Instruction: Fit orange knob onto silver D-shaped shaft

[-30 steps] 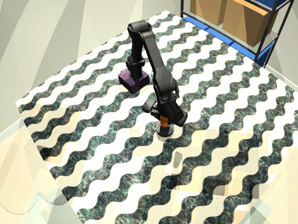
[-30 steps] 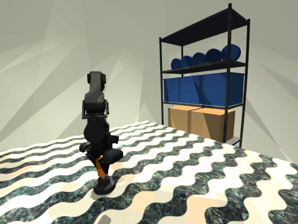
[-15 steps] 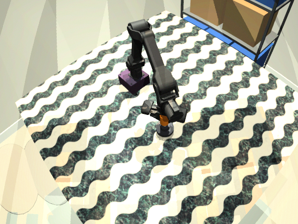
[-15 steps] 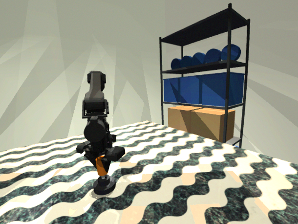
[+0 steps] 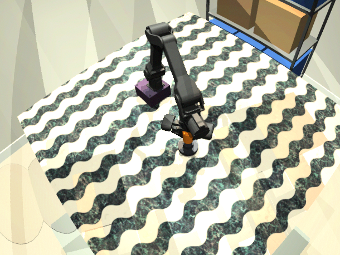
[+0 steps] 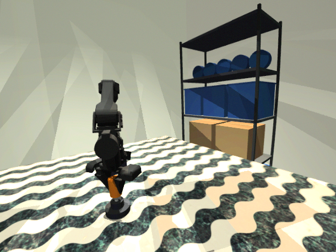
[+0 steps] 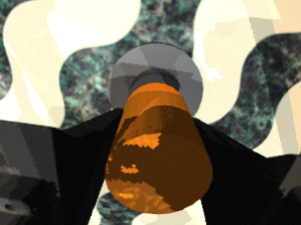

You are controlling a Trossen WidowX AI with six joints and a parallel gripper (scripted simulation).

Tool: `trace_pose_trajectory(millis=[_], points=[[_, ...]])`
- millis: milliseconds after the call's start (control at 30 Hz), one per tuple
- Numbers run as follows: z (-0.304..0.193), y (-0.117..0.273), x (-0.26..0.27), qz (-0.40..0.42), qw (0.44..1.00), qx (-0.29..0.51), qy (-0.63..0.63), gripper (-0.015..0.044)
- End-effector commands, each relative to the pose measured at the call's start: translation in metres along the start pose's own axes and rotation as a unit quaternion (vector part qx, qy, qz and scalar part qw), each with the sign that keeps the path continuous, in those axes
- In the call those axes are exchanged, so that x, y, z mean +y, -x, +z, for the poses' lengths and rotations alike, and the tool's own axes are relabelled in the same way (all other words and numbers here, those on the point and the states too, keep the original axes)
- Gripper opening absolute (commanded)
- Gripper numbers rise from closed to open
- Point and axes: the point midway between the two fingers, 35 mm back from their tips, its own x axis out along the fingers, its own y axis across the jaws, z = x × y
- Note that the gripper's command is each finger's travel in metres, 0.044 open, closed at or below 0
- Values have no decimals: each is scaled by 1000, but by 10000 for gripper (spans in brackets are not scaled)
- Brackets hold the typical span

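While your jaws stand narrowed around the orange knob (image 5: 187, 137) (image 6: 113, 187) (image 7: 158, 157), gripping it from both sides, its lower end is over the middle of the round pedestal (image 5: 182, 150) (image 6: 118, 212) (image 7: 150, 55). In the exterior view you can see the knob leaning a little, its top toward the left of the picture and its foot toward the right. You have a small piece of the silver shaft (image 6: 118, 198) showing between the knob's lower end and the pedestal's raised dark collar (image 6: 118, 204), so the knob is not pushed all the way down. You cannot tell whether the flat sides line up, since the hole is hidden underneath.

Your black arm (image 5: 182, 75) (image 6: 108, 102) rises from a purple base block (image 5: 151, 101), folds at its top, and reaches down to the knob. Both the base block and the pedestal are on the wavy-striped bench (image 5: 139, 179) (image 6: 165, 190) (image 7: 30, 30). Beyond the bench, you have a dark shelf rack (image 5: 301, 42) (image 6: 181, 69) with cardboard boxes (image 5: 276, 28) (image 6: 231, 138) on it; the exterior view also shows you blue bins (image 6: 213, 102) above them.
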Motion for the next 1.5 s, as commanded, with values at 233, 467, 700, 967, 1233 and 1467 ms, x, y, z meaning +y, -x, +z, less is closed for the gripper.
trace_pose_trajectory(millis=[233,467,700,967,1233,1467], points=[[1,-3,1,0,1000,2,3,0],[1,-3,1,0,1000,2,3,0],[0,2,1,0,1000,2,7,0],[-2,3,-1,0,994,2,107,0],[-2,-1,-2,0,994,2,107,0],[-2,-2,-1,0,994,2,107,0]])
